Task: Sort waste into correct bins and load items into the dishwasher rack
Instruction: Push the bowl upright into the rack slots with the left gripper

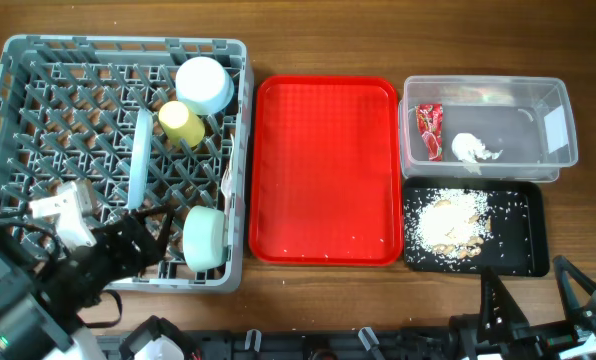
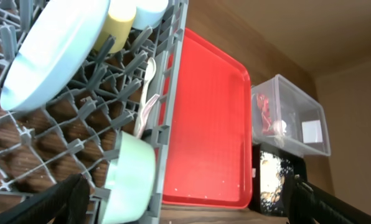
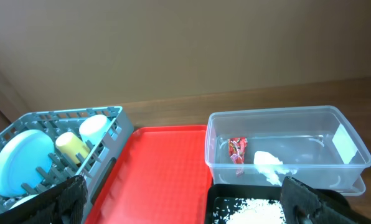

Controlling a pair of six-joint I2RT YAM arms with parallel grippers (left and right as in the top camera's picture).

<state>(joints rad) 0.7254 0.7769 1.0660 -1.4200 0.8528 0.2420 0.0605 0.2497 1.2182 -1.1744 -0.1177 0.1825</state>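
The grey dishwasher rack (image 1: 118, 45) at left holds the upright pale blue plate (image 1: 138, 160), the pale blue small bowl (image 1: 204, 85), the yellow cup (image 1: 181, 123), the mint green bowl (image 1: 204, 237) and the white cutlery (image 1: 228, 180). The clear tub (image 1: 483, 82) holds the red wrapper (image 1: 430, 130) and the white tissue (image 1: 473, 148). The black tray (image 1: 538, 230) holds the rice scraps (image 1: 448, 222). My left gripper (image 1: 146, 238) is open and empty at the rack's front edge, beside the mint bowl (image 2: 132, 180). My right gripper (image 1: 531, 285) is open and empty, just in front of the black tray.
The red serving tray (image 1: 325, 170) lies between the rack and the bins, with a few rice grains near its front edge. Bare wooden table surrounds everything. The tub sits directly behind the black tray at the right.
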